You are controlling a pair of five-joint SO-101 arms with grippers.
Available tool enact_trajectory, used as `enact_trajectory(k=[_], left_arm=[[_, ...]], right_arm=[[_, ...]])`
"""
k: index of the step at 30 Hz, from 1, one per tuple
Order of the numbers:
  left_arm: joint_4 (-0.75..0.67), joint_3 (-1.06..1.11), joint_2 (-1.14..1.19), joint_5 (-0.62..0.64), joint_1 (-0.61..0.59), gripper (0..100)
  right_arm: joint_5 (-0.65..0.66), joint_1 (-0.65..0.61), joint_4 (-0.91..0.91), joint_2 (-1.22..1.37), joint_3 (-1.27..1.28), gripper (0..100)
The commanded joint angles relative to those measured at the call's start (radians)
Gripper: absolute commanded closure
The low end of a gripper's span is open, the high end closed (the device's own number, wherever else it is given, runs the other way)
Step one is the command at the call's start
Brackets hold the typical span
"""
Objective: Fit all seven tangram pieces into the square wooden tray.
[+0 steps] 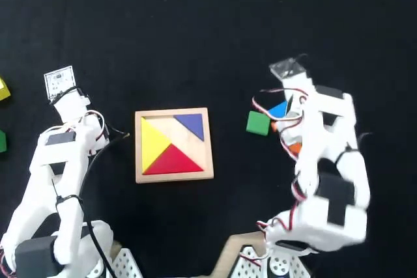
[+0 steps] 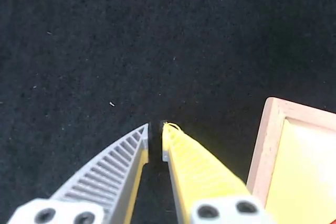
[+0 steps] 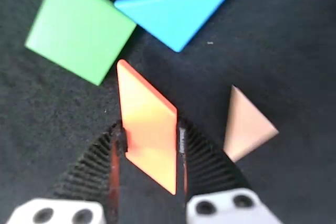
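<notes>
The square wooden tray (image 1: 138, 161) lies mid-table and holds a yellow triangle (image 1: 153, 142), a red triangle (image 1: 174, 160) and a dark blue triangle (image 1: 191, 123). To its right my right gripper (image 3: 149, 137) is shut on an orange parallelogram (image 3: 147, 114), one finger against each long side. Close by lie a green square (image 3: 79, 35), a light blue triangle (image 3: 176, 11) and a tan triangle (image 3: 247, 124). My left gripper (image 2: 156, 129) is shut and holds nothing, low over the black cloth just left of the tray's corner (image 2: 270, 145).
The right arm (image 1: 322, 161) stands over the loose pieces, with the green square (image 1: 258, 123) and light blue triangle (image 1: 279, 109) showing beside it. The left arm (image 1: 62, 148) stands left of the tray. A yellow bit (image 1: 3, 89) and a green bit (image 1: 2, 141) lie at the table's left edge.
</notes>
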Motion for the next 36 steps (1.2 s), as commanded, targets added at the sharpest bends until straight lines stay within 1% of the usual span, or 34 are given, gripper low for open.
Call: enact_trajectory(k=[1, 3, 6, 9, 12, 17, 19, 21, 24, 26, 31, 36], left_arm=[[-0.015, -0.01, -0.032, -0.006, 0.013, 94], [-0.015, -0.01, -0.032, -0.006, 0.013, 94], [-0.015, -0.01, -0.032, -0.006, 0.013, 94], [-0.015, -0.007, -0.032, -0.006, 0.013, 94], [-0.015, -0.004, -0.032, -0.006, 0.013, 94], [-0.014, -0.002, -0.032, -0.005, 0.013, 94], [-0.014, -0.002, -0.032, -0.005, 0.013, 94], [-0.014, -0.002, -0.032, -0.005, 0.012, 94], [-0.014, -0.002, -0.032, -0.003, 0.01, 94], [-0.014, -0.002, -0.032, -0.003, 0.012, 94], [-0.014, -0.002, -0.032, -0.003, 0.012, 94], [-0.015, -0.005, -0.032, -0.003, 0.013, 94]], right_arm=[[-0.002, -0.02, 0.1, -0.234, -0.018, 98.7], [-0.011, -0.034, 0.146, -0.328, -0.018, 98.7], [-0.087, -0.078, 0.212, -0.423, -0.018, 98.7], [-0.161, -0.163, 0.255, -0.455, -0.022, 98.7], [-0.253, -0.27, 0.259, -0.455, -0.018, 98.7], [-0.503, -0.509, 0.258, -0.409, -0.018, 98.7], [-0.598, -0.586, 0.255, -0.367, -0.025, 98.7], [-0.717, -0.635, 0.226, -0.323, -0.019, 98.7], [-0.898, -0.663, 0.18, -0.262, -0.004, 98.7], [-0.931, -0.664, 0.126, -0.232, 0.002, 98.7], [-0.937, -0.671, 0.021, -0.173, 0.013, 98.7], [-0.947, -0.717, -0.091, -0.082, 0.051, 98.7]])
